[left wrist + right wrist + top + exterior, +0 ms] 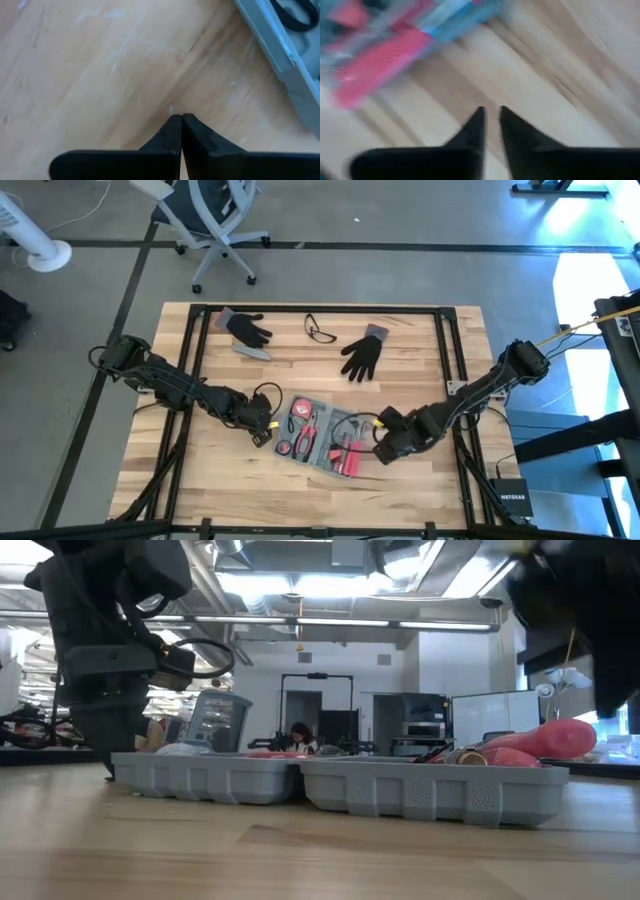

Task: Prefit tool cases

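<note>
The blue-grey tool case (322,432) lies open and flat on the wooden table, its two halves side by side, with red-handled tools in its recesses (540,740). My left gripper (262,432) is shut and points down at bare wood (181,117) just off the case's left end (290,60). My right gripper (382,450) points down over bare wood beside the case's right end. Its fingertips (490,115) stand a narrow gap apart with nothing between them, and the red tools (385,60) show blurred beyond them.
Two black gloves (245,328) (362,355), a pair of safety glasses (320,330) and a small grey bar (252,351) lie toward the far edge. Black frame rails (445,350) run along the table's sides. Bare wood lies between the case and the near edge.
</note>
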### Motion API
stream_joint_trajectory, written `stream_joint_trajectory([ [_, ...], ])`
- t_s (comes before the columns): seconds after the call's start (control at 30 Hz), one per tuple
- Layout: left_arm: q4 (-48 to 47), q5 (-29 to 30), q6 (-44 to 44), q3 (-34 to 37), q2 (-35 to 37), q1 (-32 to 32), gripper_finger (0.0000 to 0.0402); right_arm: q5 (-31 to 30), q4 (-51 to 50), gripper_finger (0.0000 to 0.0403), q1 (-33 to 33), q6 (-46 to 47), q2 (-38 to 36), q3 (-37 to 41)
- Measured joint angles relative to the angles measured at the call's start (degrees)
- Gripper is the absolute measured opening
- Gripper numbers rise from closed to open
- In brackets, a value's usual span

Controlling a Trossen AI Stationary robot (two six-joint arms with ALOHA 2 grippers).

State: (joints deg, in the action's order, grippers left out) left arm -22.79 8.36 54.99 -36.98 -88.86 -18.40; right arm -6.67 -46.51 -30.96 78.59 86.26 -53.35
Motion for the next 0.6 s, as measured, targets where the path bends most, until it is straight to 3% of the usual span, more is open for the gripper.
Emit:
stream_joint_trajectory([
  [0.1,0.36,0.51,2.69,0.03,-0.01,-0.19,0.0000,-0.44,5.09,0.0011,-1.88,8.30,0.02,4.40],
  [0.23,0.94,0.19,4.41,0.09,-0.02,0.53,0.0000,-4.77,20.50,0.0002,-1.85,17.40,0.28,9.52],
  [0.4,1.33,0.97,7.09,-0.07,-1.35,0.24,0.0000,-9.87,20.53,0.0000,-0.31,24.87,4.25,10.37],
  [0.6,2.92,2.11,11.88,-0.14,-2.69,-0.67,0.0000,-7.43,30.64,0.0000,2.91,22.36,8.57,10.17],
])
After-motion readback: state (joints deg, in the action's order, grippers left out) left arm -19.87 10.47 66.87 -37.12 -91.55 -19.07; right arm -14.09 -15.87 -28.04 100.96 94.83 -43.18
